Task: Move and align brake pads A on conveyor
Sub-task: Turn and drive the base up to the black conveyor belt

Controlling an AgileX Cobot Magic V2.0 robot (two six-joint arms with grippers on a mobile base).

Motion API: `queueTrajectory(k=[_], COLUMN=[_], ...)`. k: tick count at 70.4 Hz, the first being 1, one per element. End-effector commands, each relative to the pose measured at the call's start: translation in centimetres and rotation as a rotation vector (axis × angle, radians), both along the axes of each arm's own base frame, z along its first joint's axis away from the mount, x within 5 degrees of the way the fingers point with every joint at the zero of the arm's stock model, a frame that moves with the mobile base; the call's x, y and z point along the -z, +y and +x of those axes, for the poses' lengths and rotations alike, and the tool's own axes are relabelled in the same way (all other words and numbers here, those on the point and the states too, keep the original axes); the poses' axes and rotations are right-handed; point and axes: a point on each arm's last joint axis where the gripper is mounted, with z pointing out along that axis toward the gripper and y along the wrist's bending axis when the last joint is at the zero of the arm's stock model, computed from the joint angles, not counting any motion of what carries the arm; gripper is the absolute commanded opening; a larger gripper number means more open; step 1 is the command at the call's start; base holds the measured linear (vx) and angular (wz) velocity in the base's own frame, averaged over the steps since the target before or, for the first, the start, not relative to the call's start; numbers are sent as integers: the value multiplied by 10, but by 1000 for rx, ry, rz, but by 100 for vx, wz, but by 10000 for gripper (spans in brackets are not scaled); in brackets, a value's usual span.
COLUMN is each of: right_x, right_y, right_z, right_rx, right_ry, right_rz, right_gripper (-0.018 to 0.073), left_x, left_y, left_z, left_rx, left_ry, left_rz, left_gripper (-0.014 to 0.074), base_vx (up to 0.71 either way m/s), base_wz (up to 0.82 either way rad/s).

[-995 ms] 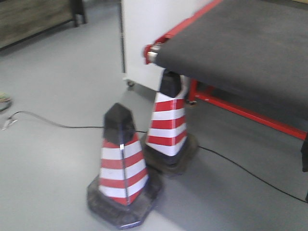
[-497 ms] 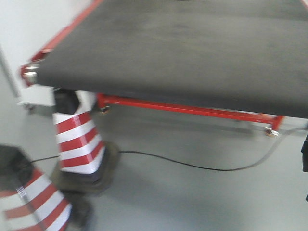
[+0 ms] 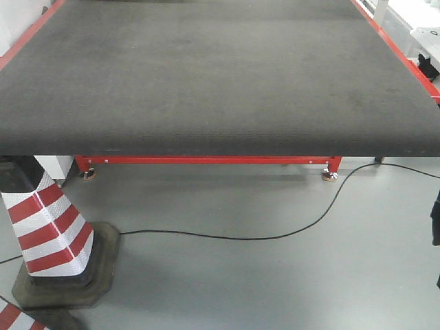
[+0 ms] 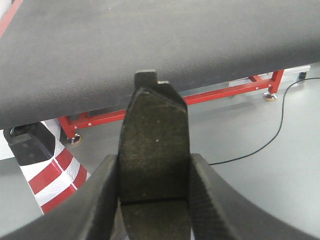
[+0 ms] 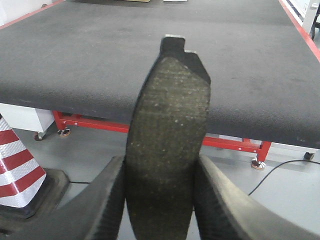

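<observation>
Charcoal belt (image 3: 206,69), front view: bare but for a box at its far end, with no pad on it and neither hand in frame. A red frame (image 3: 206,159) runs beneath. A striped cone (image 3: 48,227) stands at the near-left corner, and a black cable (image 3: 240,238) lies loose across the floor (image 3: 275,289). Judgement: cone or cable could snag the rig if it rolls closer.

Left wrist view: the left hand (image 4: 154,170) pinches the left pad (image 4: 154,130) by its long edges, upright. It appears short of the belt edge. Judgement: released here, the pad would likely drop to the floor.

Right wrist view: the right hand (image 5: 160,170) clamps the right pad (image 5: 170,110) the same way, apparently also short of the belt. Judgement: this edge grip may let a pad twist on set-down and spoil alignment.

Containers: the bottom edge of a cardboard box shows at the far end of the belt.
</observation>
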Motion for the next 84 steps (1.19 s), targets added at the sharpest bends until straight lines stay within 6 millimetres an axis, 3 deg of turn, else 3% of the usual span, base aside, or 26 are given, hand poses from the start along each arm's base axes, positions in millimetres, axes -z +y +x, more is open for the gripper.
queueTrajectory(k=[1, 40, 84], right_x=[-18, -18, -18], right_y=[0, 0, 0], right_z=[2, 2, 2], right_rx=[0, 0, 0], right_ry=[-119, -119, -119], right_rz=[14, 14, 14], right_gripper=[-5, -5, -5], left_x=[-18, -18, -18], left_y=[0, 0, 0], left_z=[4, 4, 4], left_rx=[-4, -4, -4], left_ry=[-119, -119, -119], left_rz=[-27, -27, -27], left_gripper=[-6, -6, -6], base_vx=[1, 9, 31], base_wz=[-3, -8, 3])
